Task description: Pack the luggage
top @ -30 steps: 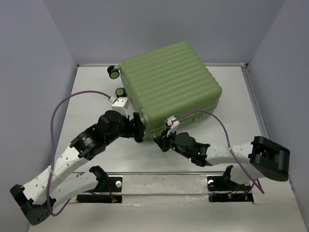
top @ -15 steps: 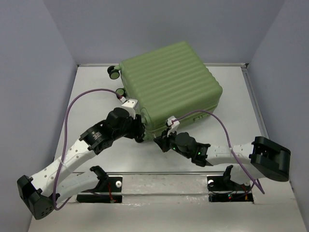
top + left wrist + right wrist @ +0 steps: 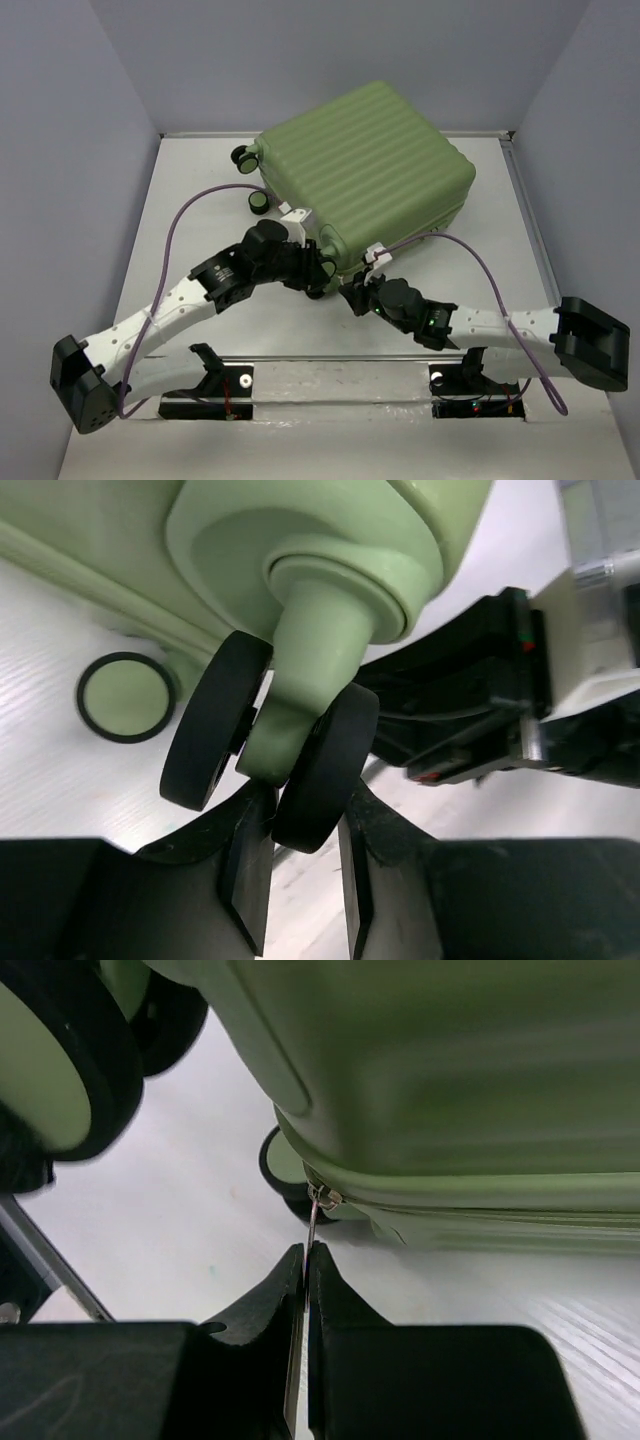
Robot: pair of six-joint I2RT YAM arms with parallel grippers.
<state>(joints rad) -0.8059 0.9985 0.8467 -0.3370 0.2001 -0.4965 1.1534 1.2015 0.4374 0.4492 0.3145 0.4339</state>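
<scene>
The luggage (image 3: 365, 165), a ribbed light-green hard-shell suitcase, lies closed and flat on the white table. My left gripper (image 3: 322, 275) is at its near corner. In the left wrist view the jaws (image 3: 306, 794) press either side of one black disc of a twin caster wheel (image 3: 318, 770) under the green shell (image 3: 300, 540). My right gripper (image 3: 352, 295) sits just right of it, low at the suitcase's near edge. In the right wrist view its fingers (image 3: 305, 1252) are pinched together on the thin metal zipper pull (image 3: 313, 1222) that hangs from the zip line.
Two more casters (image 3: 242, 156) (image 3: 259, 200) stick out at the suitcase's left side. Purple cables (image 3: 185, 215) loop over both arms. Grey walls close in the table on the left, back and right. A mounting rail (image 3: 340, 375) runs along the near edge.
The left gripper moved right to the near-corner caster and closed from wide open onto the wheel. The suitcase shifted right and turned slightly. The right gripper moved right with the zipper pull.
</scene>
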